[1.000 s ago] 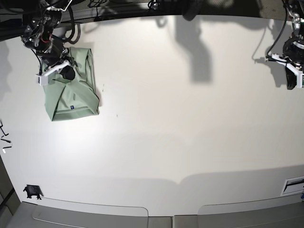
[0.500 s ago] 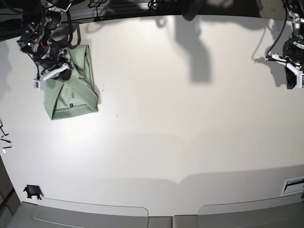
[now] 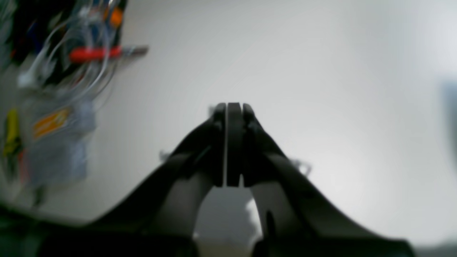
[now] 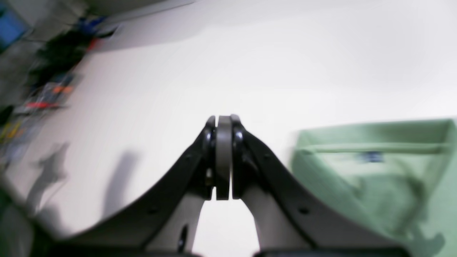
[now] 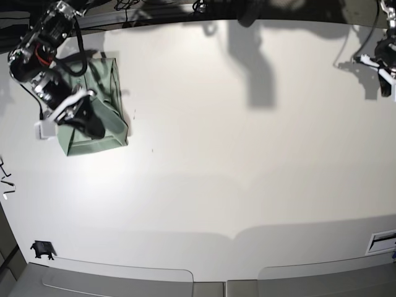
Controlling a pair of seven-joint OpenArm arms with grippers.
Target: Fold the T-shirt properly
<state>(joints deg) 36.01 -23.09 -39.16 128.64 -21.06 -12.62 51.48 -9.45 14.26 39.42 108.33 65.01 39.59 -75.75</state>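
The T-shirt (image 5: 105, 102) lies folded into a small pale mint-green packet at the table's far left. Its collar band and blue tag (image 4: 371, 156) face the front. In the right wrist view the T-shirt (image 4: 375, 171) lies to the right of my right gripper (image 4: 223, 123), which is shut and empty over bare table. In the base view that gripper (image 5: 86, 120) hangs over the shirt's left front part and hides it. My left gripper (image 3: 232, 107) is shut and empty, far from the shirt at the table's far right corner (image 5: 383, 83).
The white table (image 5: 235, 161) is wide. A small black clip (image 5: 41, 249) sits at the front left edge. A white slotted part (image 5: 382, 240) sits at the front right. Cables and blurred clutter (image 3: 53, 89) lie beyond the table's edge.
The right arm has swung toward the front along the shirt's left side. The left arm has drawn back toward the far right corner. The shirt has stayed in place.
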